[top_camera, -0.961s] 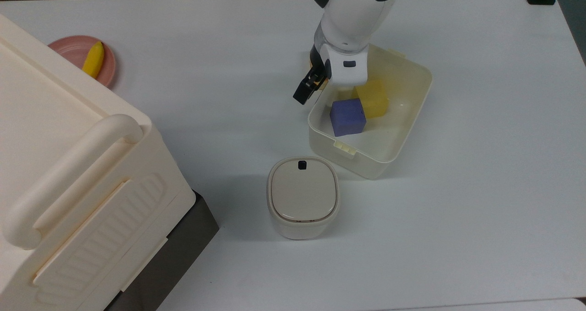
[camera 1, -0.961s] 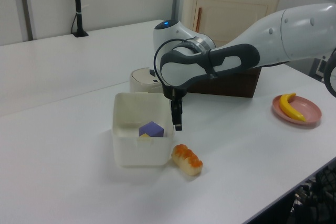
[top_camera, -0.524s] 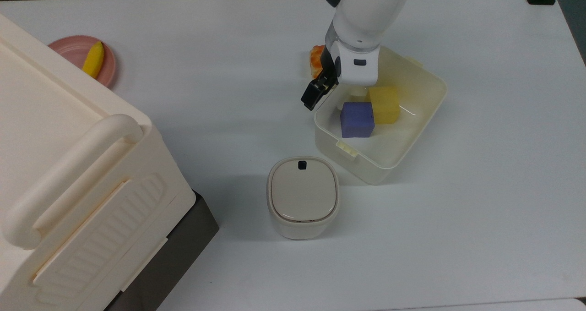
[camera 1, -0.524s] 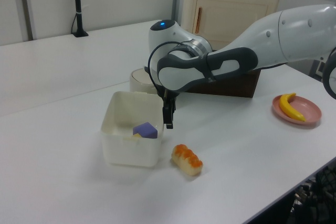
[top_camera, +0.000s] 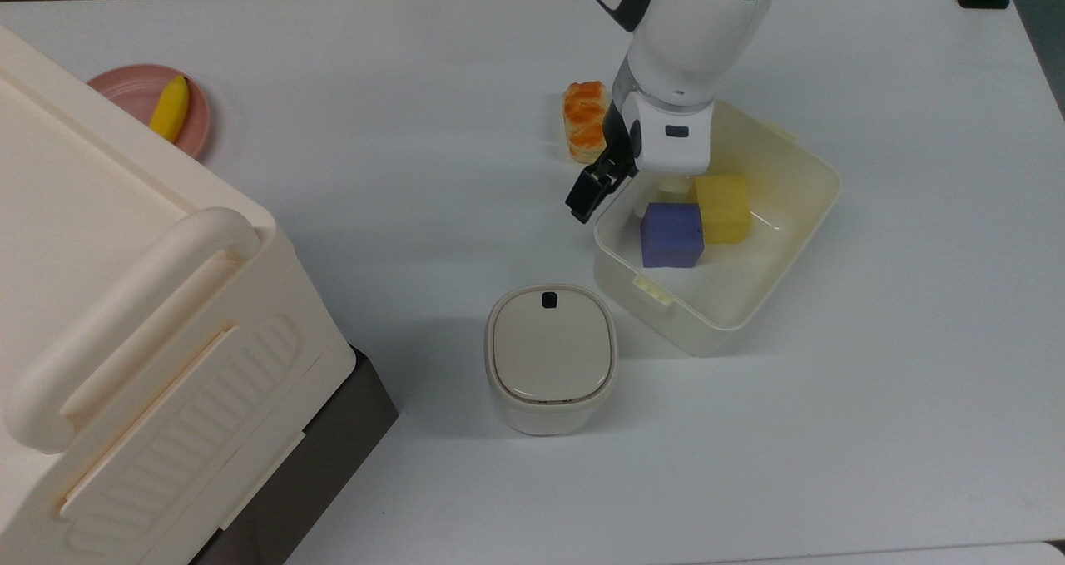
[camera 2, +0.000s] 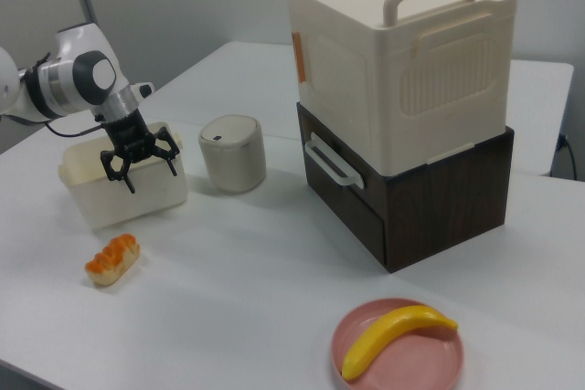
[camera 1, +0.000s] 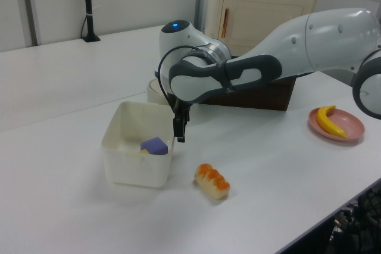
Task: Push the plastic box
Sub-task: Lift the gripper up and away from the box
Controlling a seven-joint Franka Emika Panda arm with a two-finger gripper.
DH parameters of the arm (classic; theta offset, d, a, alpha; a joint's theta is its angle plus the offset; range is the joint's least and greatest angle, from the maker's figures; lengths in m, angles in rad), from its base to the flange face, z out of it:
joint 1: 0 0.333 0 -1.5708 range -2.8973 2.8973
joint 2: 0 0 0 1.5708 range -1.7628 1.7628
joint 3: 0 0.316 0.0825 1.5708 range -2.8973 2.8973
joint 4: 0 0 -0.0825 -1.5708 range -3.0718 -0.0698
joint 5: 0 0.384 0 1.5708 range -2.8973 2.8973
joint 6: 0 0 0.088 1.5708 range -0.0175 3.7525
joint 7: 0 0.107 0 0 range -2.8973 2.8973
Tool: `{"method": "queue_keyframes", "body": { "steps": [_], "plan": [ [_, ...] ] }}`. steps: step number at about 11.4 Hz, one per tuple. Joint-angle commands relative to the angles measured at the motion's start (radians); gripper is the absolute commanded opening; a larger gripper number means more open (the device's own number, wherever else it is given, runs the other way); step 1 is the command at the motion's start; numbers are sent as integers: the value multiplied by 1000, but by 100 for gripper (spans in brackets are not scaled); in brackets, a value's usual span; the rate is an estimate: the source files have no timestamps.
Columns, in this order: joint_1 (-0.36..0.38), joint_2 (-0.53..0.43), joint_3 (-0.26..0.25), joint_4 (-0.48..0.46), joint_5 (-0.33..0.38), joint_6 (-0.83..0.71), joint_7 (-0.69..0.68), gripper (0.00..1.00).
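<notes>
At about two o'clock from the middle of the counter [top_camera: 874, 398] in the top view, I see the plastic box [top_camera: 785, 292], lying at a slant with no lid. Inside it are a purple block [top_camera: 672, 234] and a yellow block [top_camera: 724, 207], touching each other. The gripper [camera 2: 139, 164] hangs at the box's long wall; in the right view I see its fingers [camera 2: 170, 161] spread apart and pointing down, and they seem to both be outside that wall, holding nothing. In the top view a dark finger [top_camera: 589, 194] sits just outside the box's ten o'clock corner. A bread roll [top_camera: 585, 120] lies on the counter at eleven o'clock from the box, near it but apart. The small lidded bin [top_camera: 551, 357] stands at seven o'clock from the box, just beside it. At nine o'clock on the counter I see the large cream crate [top_camera: 108, 315], and at ten o'clock a pink plate [top_camera: 133, 91] with a banana [top_camera: 170, 108] on it.
</notes>
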Motion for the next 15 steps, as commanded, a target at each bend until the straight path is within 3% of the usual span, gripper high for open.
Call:
{"method": "queue_keyframes", "body": {
  "steps": [1,4,7,11,15],
  "plan": [
    [31,53,-2,64,-26,69,33,100],
    [53,89,-2,101,-37,97,71,100],
    [42,64,-2,104,-45,97,71,100],
    [-67,-240,-1,-58,-27,79,71,100],
    [-156,-426,-19,-62,21,-122,83,100]
  ]
}}
